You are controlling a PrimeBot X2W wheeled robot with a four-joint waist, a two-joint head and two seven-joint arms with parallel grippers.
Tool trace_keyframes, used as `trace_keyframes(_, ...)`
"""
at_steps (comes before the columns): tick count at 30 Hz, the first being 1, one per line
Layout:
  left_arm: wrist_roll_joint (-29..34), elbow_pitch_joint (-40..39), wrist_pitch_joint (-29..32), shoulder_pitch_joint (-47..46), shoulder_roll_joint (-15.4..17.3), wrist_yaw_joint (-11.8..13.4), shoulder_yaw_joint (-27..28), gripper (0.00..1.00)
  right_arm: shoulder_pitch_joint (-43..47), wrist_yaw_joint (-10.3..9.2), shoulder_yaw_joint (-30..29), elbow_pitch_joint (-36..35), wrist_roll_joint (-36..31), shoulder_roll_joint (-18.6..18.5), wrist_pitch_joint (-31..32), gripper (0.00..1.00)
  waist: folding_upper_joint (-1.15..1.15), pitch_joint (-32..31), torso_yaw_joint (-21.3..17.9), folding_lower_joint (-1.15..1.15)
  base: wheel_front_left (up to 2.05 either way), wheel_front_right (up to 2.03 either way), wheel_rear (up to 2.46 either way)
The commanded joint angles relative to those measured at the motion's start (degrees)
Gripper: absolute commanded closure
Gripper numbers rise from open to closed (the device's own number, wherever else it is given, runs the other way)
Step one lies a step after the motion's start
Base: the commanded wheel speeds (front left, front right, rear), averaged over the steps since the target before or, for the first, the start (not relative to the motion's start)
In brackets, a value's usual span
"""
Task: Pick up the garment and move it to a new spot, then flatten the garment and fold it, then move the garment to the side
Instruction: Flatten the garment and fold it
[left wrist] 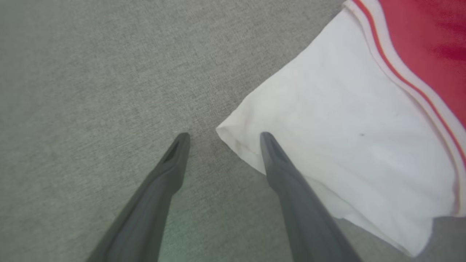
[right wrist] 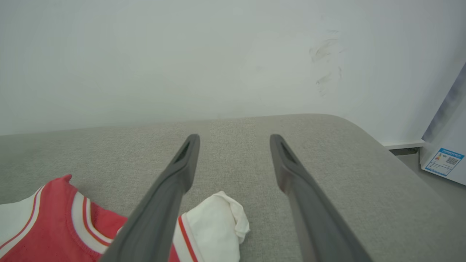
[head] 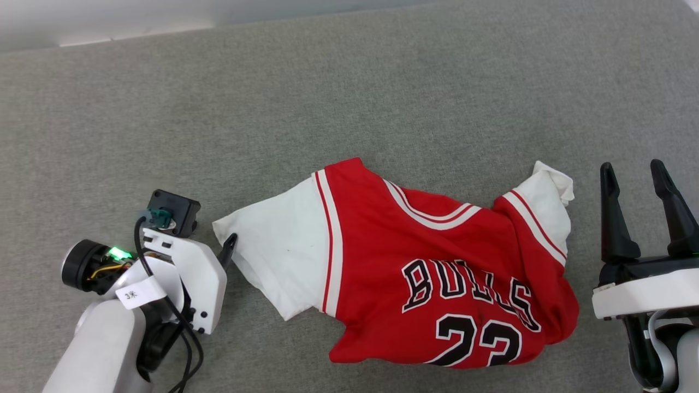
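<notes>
The garment (head: 437,273), a red jersey with white sleeves and black "BULLS" lettering, lies rumpled on the grey fabric surface (head: 349,98). Its lower part is folded under. My left gripper (head: 225,246) sits at the tip of the garment's left white sleeve (left wrist: 346,127). In the left wrist view this gripper (left wrist: 224,136) is open, one finger on bare fabric and the other over the sleeve's corner. My right gripper (head: 632,166) stands open to the right of the garment, apart from it. In the right wrist view it (right wrist: 235,137) hovers to the right of the bunched right sleeve (right wrist: 214,222).
A pale wall (right wrist: 218,54) rises behind the surface's far edge. The surface rounds off at its right corner (right wrist: 349,127). Beyond that corner stands a white cabinet with a blue label (right wrist: 444,162). Bare grey fabric stretches behind and left of the garment.
</notes>
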Motion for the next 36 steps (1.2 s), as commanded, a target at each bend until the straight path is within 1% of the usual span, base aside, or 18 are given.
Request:
trace_keyframes(1,0.6,0.8,0.3,-0.8,0.4,0.3,-0.2,0.0,-0.7,-0.02,0.2,0.1,-0.3,0.2,-0.4,0.0,0.0,0.9,-0.6,0.0,0.0,0.0,0.0)
trace_keyframes(3,1.2,2.3,0.9,-1.2,0.9,0.5,-0.5,0.0,-0.9,-0.02,0.6,0.2,-0.5,0.3,-0.5,0.0,0.0,1.4,-0.9,0.0,0.0,0.0,0.0)
trace_keyframes(9,0.1,6.4,3.5,0.3,0.9,-1.0,-3.5,0.0,-1.1,-0.02,0.9,0.4,-0.8,0.5,-0.8,0.0,0.0,2.3,-1.3,0.0,0.0,0.0,0.0)
trace_keyframes(10,-0.3,7.2,4.1,0.9,0.8,-1.4,-4.2,0.48,-1.1,-0.02,0.8,0.4,-0.9,0.5,-0.8,0.0,0.0,2.3,-1.3,0.0,0.0,0.0,0.0)
trace_keyframes(11,-0.7,7.6,4.4,1.4,0.7,-1.6,-4.7,0.92,-1.0,-0.02,0.8,0.5,-0.9,0.5,-0.9,0.0,0.0,2.3,-1.3,0.0,0.0,0.0,0.0)
trace_keyframes(12,-1.1,7.9,3.9,1.7,0.5,-1.7,-4.8,1.0,-1.0,-0.02,0.9,0.6,-1.0,0.5,-0.8,0.0,0.0,2.2,-1.2,0.0,0.0,0.0,0.0)
trace_keyframes(14,-1.5,8.1,1.8,2.0,0.3,-1.4,-4.0,1.0,-0.9,-0.02,0.9,0.8,-1.3,0.3,-0.6,0.0,0.0,1.9,-1.1,0.0,0.0,0.0,0.0)
trace_keyframes(18,-1.1,7.7,-4.3,1.9,0.9,0.6,-1.2,1.0,-0.3,-0.02,1.2,1.5,-1.6,-0.4,0.6,0.0,0.0,0.5,-0.4,0.0,0.0,0.0,0.0)
trace_keyframes(21,-0.8,6.4,-8.8,2.1,1.0,2.7,1.2,1.0,0.4,-0.02,1.7,2.1,-1.5,-1.3,3.2,0.0,0.0,-1.0,0.4,0.0,0.0,0.0,0.0)
trace_keyframes(24,-0.8,4.0,-11.2,3.2,1.5,4.4,3.2,1.0,1.5,-0.02,1.9,2.5,-1.0,-2.6,6.9,0.0,0.0,-2.7,1.5,0.0,0.0,0.0,0.0)
trace_keyframes(28,-1.1,-0.6,-12.0,5.5,2.8,6.0,5.3,1.0,2.4,-0.02,2.1,3.0,-1.1,-4.2,13.8,0.0,0.0,-4.6,2.9,0.0,0.0,0.0,0.0)
trace_keyframes(31,-1.7,-5.0,-12.3,7.6,3.8,6.6,6.6,1.0,2.8,-0.02,2.2,2.8,-1.0,-5.7,20.0,0.0,0.0,-5.4,4.2,0.0,0.0,0.0,0.0)
trace_keyframes(36,-3.2,-13.4,-11.4,10.6,4.9,5.9,7.2,1.0,0.6,-0.02,2.1,1.6,-1.2,-9.4,32.3,0.0,0.0,-5.2,6.3,0.0,0.0,0.0,0.0)
